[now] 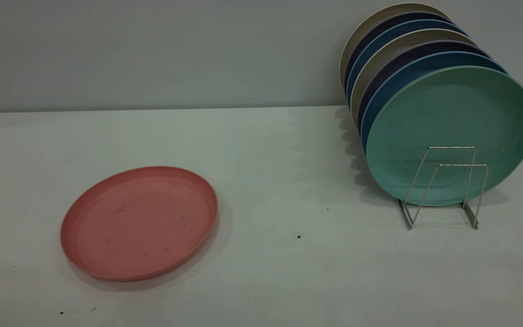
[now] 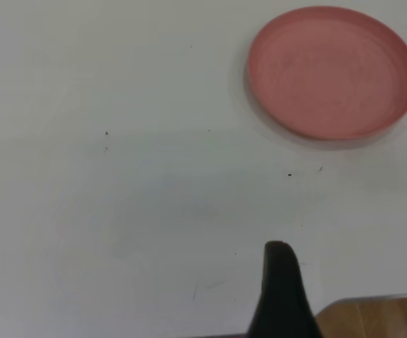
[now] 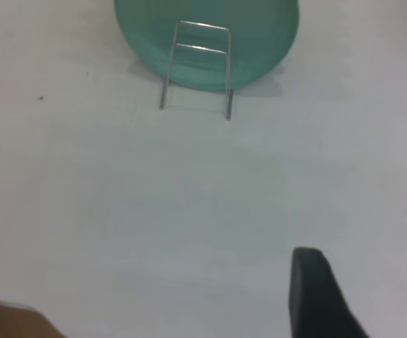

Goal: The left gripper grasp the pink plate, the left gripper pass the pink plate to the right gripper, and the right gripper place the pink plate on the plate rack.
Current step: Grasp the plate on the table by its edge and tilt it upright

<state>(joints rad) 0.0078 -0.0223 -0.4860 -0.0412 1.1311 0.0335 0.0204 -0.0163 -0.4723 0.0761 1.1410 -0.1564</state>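
Found the pink plate (image 1: 139, 222) lying flat and face up on the pale worktop (image 1: 279, 281), toward the left arm's side in the exterior view, with faint dark scuffs across its inside and nothing touching it. Saw the same plate (image 2: 334, 70) in the left wrist view, well apart from the left tool (image 2: 281, 296). Made out only one dark tapered part of that tool above the bare worktop (image 2: 119, 211), so could not tell how far it stood open; saw nothing in its hold. Noted a strip of brown surface (image 2: 379, 317) just beside it at the worktop's edge. Found the plate rack (image 1: 443, 186) standing well apart from the pink plate, on the right arm's side near the grey wall (image 1: 152, 50). Counted two free wire loops at its front, one close behind the other. Saw a mint-green plate (image 1: 447, 122) standing on edge in the rack just behind those loops and tilted back, and behind it a row of blue, dark and beige plates (image 1: 393, 50) leaning the same way. Spotted a small dark speck (image 1: 298, 236) on the worktop between the pink plate and the rack. In the right wrist view, saw the rack (image 3: 196, 67) and the green plate (image 3: 207, 35) farther off, and nearer the right tool (image 3: 367, 271) held over bare worktop, its two dark fingers (image 3: 316, 296) partly open and gripping nothing.
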